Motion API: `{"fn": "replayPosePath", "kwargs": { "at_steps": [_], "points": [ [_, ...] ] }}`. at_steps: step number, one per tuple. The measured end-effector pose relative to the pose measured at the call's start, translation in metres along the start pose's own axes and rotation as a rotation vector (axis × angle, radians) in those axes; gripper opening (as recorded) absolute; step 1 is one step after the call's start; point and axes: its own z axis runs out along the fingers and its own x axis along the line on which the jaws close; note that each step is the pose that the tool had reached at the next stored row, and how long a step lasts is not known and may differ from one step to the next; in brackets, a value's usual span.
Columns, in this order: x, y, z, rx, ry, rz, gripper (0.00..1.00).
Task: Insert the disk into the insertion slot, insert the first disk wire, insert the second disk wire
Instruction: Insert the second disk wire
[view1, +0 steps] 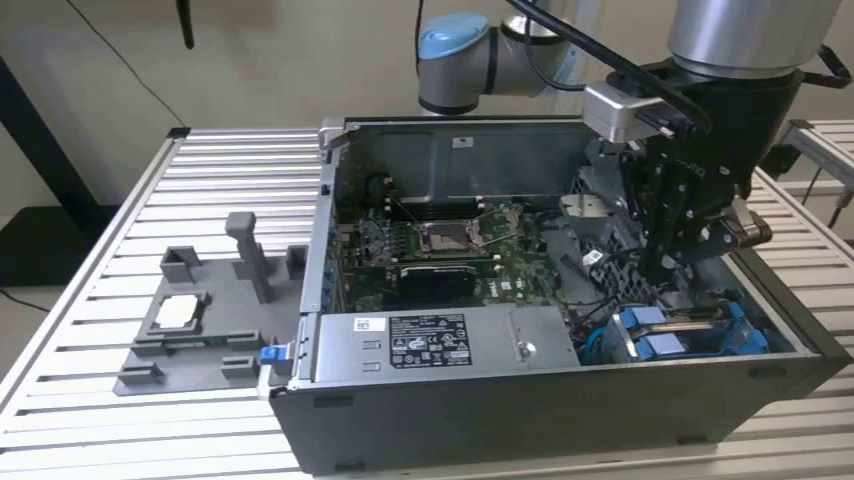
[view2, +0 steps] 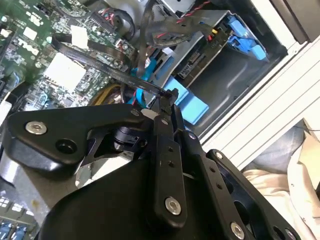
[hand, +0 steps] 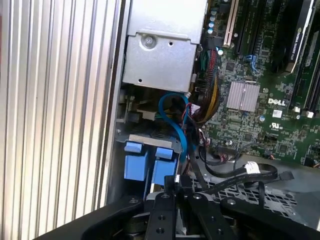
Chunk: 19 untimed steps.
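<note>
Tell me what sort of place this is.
Probably a robotics lab or test bench for computer assembly: an open computer case lies on a slatted metal table, a robot arm reaches into it, and a grey parts tray sits alongside.

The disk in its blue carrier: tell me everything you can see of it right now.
The disk in its bright blue plastic carrier sits seated in the grey sheet-metal insertion slot at the case's corner, toward the exterior view's right. Mostly its two blue handle tabs show, side by side in the first wrist view. The gripper hovers close above them. Dark cables run nearby.
</note>
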Motion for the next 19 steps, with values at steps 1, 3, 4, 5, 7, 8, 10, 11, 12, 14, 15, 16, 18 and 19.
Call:
{"fn": "replayPosePath", "kwargs": {
  "at_steps": [1, 3, 4, 5, 7, 8, 10, 11, 12, 14, 15, 16, 18, 19],
  "points": [
    [0.0018, -0.0012, 0.0003, -0.0039, -0.0009, 0.000, 0.16],
    [0.0051, -0.0038, 0.0009, -0.0111, -0.0029, -0.001, 0.16],
    [0.0066, -0.0054, 0.0012, -0.0145, -0.0039, -0.001, 0.16],
    [0.0082, -0.0072, 0.0016, -0.0176, -0.0048, -0.002, 0.16],
    [0.0107, -0.0112, 0.0022, -0.0233, -0.0065, -0.002, 0.16],
    [0.0118, -0.0134, 0.0026, -0.0257, -0.0074, -0.002, 0.16],
    [0.0135, -0.0172, 0.0033, -0.0275, -0.0090, -0.002, 0.16],
    [0.0141, -0.0188, 0.0036, -0.0275, -0.0099, -0.002, 0.16],
    [0.0145, -0.0202, 0.0039, -0.0273, -0.0111, -0.002, 0.16],
    [0.0147, -0.0219, 0.0049, -0.0273, -0.0139, 0.002, 0.16],
    [0.0147, -0.0221, 0.0054, -0.0277, -0.0148, 0.007, 0.16],
    [0.0147, -0.0221, 0.0059, -0.0281, -0.0156, 0.013, 0.16],
    [0.0147, -0.0223, 0.0062, -0.0288, -0.0157, 0.021, 0.16],
    [0.0147, -0.0224, 0.0062, -0.0288, -0.0157, 0.021, 0.16]
  ]
}}
